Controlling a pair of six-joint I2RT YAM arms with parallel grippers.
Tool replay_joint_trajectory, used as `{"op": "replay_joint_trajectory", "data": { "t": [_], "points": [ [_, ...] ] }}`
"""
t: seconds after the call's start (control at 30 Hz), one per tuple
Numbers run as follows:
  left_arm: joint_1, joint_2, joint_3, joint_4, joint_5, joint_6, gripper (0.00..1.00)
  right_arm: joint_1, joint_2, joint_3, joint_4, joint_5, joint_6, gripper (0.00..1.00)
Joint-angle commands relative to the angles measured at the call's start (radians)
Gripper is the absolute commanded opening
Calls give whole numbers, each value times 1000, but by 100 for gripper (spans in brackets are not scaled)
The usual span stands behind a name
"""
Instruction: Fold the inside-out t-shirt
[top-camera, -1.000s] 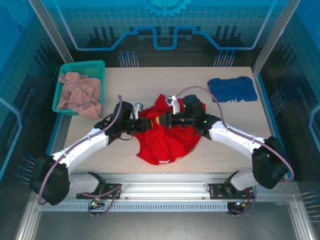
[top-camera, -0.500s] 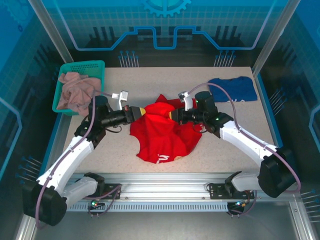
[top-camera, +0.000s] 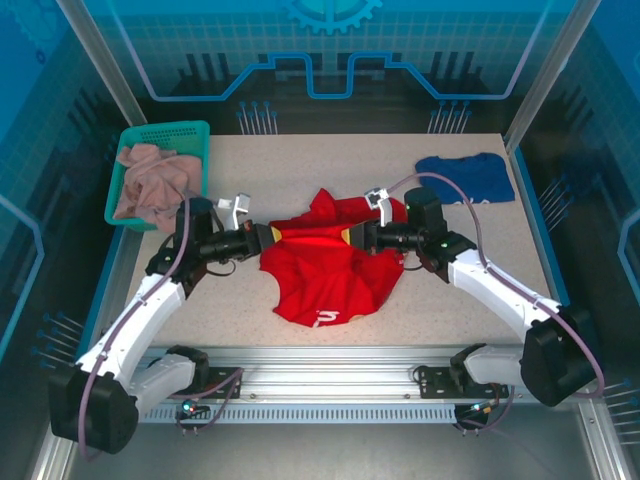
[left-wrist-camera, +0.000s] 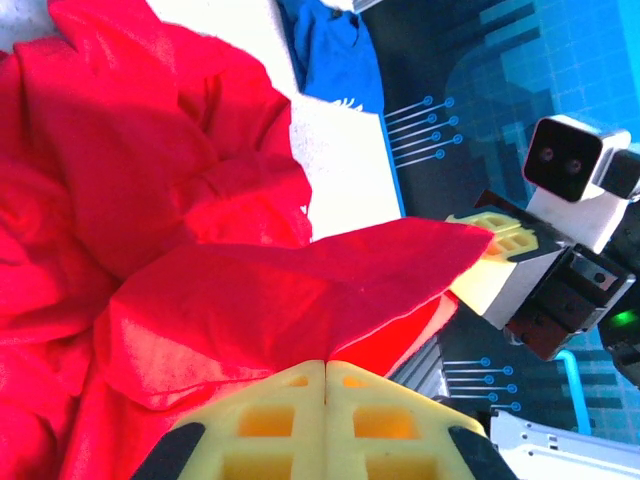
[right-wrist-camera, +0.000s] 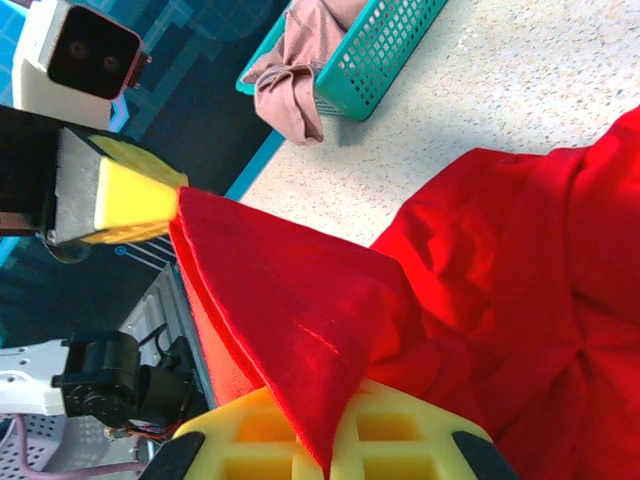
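Drawn apart since before, the left jaws and right jaws each clamp one end of a shirt (top-camera: 325, 285) edge, taut left–right over the table (top-camera: 300, 165) middle. Its bulk lies bunched toward the near edge.

No readable text anywhere.

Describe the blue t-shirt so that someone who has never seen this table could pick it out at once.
Start at the speckled beige table and go to its far right corner. There the dark blue t-shirt lies by itself. It is the only blue garment: the red t-shirt is mid-table, and the pinkish garment spills from the teal basket at far left.
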Motion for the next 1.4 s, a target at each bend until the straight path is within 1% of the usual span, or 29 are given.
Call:
{"op": "replay_joint_trajectory", "data": {
  "t": [0.0,0.07,0.17,0.23,0.3,0.43,0.57,0.77,0.8,0.83,0.93,1.0,1.07,1.13,1.23,1.3,1.37],
  "points": [
    [-33,7,3,-18,-13,52,0,2,22,-2,29,-28,23,5],
    [-35,11,15,-35,-36,55,0,9,33,10,-15,0,7,6],
    [-34,5,35,-88,-103,80,0,24,32,59,-156,107,-62,8],
    [-34,-4,44,-111,-130,93,0,34,22,79,-212,154,-97,11],
    [-35,-9,47,-125,-149,100,0,36,18,85,-232,172,-102,16],
    [-34,-4,34,-139,-168,103,0,39,48,108,-263,178,-101,31],
    [-34,6,30,-131,-159,88,0,45,79,120,-282,192,-119,38],
    [-36,-7,47,-168,-183,119,0,130,93,129,-334,362,-245,47],
    [-36,-9,48,-168,-181,124,0,146,102,131,-329,376,-266,51],
    [-36,-10,47,-168,-178,125,0,160,113,134,-315,368,-290,60],
    [-36,-11,51,-171,-170,125,0,213,128,146,-277,378,-367,75],
    [-38,-11,54,-175,-169,131,0,261,137,176,-285,448,-454,80],
    [-39,-10,54,-180,-166,134,0,301,155,202,-273,498,-548,83],
    [-42,-8,55,-180,-161,135,0,316,195,245,-271,486,-600,83],
    [-45,-8,58,-180,-162,135,0,317,245,300,-296,473,-617,80],
    [-47,-6,56,-173,-165,135,0,316,260,325,-340,505,-616,76],
    [-47,-1,59,-165,-161,130,0,317,257,332,-382,563,-575,72]
  ]
}}
